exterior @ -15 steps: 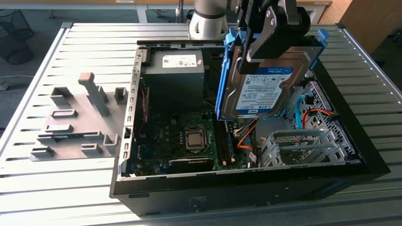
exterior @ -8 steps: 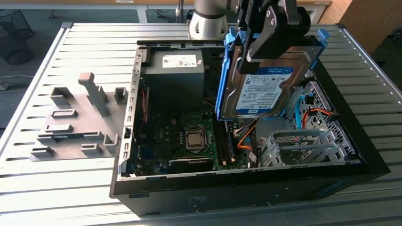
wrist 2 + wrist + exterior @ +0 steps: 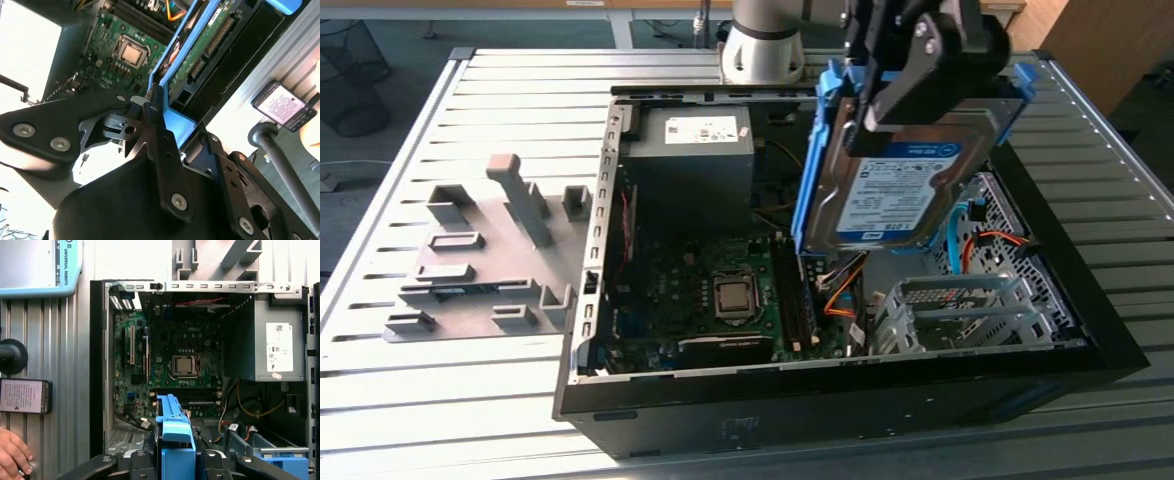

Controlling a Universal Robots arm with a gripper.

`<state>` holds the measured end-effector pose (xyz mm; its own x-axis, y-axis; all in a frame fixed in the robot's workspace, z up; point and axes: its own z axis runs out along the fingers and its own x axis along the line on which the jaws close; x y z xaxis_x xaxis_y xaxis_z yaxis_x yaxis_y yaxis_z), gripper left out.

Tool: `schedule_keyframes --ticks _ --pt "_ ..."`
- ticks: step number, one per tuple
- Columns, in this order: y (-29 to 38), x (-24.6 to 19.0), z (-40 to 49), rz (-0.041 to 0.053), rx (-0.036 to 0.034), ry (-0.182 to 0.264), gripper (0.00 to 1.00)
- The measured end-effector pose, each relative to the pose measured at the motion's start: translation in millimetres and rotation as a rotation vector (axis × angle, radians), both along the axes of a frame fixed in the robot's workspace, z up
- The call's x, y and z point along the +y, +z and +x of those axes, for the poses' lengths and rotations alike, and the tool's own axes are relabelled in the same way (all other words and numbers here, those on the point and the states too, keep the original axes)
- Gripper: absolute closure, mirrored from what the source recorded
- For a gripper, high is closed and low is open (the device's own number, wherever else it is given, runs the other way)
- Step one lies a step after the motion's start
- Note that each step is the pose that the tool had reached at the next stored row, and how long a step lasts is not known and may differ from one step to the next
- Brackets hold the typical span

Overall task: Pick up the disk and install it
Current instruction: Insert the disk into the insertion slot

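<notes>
Above the open case [image 3: 854, 400] on the desk [image 3: 467, 400], the pincer [image 3: 897, 105] is clamped on the disk's [image 3: 897, 195] upper end. The disk hangs steeply tilted, its lower edge near the motherboard [image 3: 707, 290], beside the drive cage [image 3: 961, 305].

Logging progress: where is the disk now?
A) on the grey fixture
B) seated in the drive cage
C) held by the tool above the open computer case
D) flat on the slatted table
C: the tool grips the disk in the air, tilted, over the open computer case.
</notes>
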<state>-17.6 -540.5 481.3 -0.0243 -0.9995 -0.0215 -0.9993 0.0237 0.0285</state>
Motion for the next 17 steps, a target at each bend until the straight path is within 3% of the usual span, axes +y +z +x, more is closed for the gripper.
schedule_keyframes --ticks 8,11,15,17 --pt "-0.6 0.1 33.0 -0.0001 0.0001 0.0 0.63" --pt "-2.0 -2.3 34.3 0.0 0.0001 0.0 0.63" --pt "-4.6 -12.4 34.4 0.0 -0.0001 0.001 0.63" --pt "-6.3 -14.0 34.7 0.0004 -0.0004 0.004 0.63"
